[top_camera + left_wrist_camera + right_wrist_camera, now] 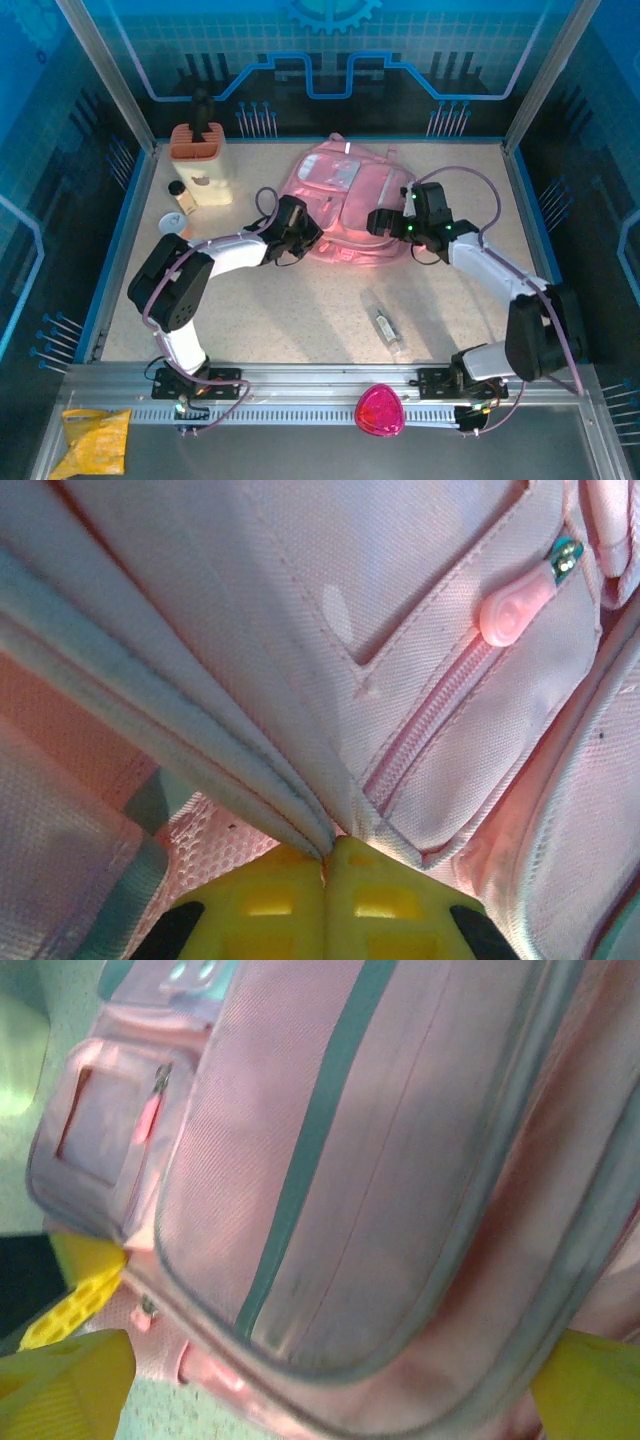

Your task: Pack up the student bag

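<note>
left gripper point(326, 858) clenches a seam of the student bag point(345, 200), flat in the middle of the table point(300, 320), probably to steady it. right gripper point(383, 222) gapes wide astride its far side, gripping nothing.

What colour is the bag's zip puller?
Pink; the zip puller shows best in the left wrist view.

Top external camera: high behind the arm bases point(195, 380), facing down and forward; whole table point(300, 310) in frame, bases along the lower edge. Left wrist camera: very close to the student bag point(300, 630), left gripper point(327, 865) at bottom centre. Right wrist camera: close on the bag's broad panel, right gripper point(330, 1390) spanning the lower corners. All three views share the bag.
</note>
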Robot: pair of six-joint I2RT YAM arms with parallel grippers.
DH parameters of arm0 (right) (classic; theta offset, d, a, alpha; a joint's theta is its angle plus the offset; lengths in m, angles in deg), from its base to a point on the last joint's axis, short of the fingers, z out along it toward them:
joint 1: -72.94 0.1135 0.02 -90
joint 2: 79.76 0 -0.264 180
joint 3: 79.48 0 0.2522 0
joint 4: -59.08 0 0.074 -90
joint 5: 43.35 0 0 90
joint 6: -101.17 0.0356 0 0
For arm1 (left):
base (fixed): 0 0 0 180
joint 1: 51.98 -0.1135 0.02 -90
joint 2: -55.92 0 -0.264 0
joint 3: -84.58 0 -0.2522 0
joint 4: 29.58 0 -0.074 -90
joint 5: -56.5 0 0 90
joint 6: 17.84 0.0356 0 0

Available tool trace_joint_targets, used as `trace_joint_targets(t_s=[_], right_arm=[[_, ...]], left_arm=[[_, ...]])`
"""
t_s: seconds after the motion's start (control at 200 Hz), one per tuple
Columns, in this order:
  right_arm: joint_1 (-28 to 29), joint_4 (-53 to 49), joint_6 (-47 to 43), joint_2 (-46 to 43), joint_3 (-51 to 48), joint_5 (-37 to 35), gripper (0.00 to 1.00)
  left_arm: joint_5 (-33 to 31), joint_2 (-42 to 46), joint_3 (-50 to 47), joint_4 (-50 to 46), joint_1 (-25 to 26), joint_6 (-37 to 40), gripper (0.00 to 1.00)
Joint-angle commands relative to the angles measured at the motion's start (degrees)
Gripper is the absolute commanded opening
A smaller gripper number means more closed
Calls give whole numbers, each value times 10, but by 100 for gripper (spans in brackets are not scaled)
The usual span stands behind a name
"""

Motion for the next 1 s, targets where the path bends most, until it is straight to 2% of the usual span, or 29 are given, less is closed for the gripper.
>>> trace_joint_targets(t_s=[0.0,0.285,0.395,0.56,0.72,0.996], right_arm=[[28,-80,0,-34,-21,-32,97],[103,-108,59,-63,-55,-35,90],[158,-98,95,-62,-56,-86,84],[201,4,128,-35,-71,-96,72],[243,65,158,9,-63,-149,57],[246,75,172,86,-27,-220,40]], left_arm=[[9,23,-2,24,21,-26,0],[1,37,-7,28,34,-51,0],[4,42,-9,34,41,-62,0],[19,40,-1,44,58,-76,0],[32,32,-5,73,70,-103,0],[40,41,-9,87,79,-113,0]])
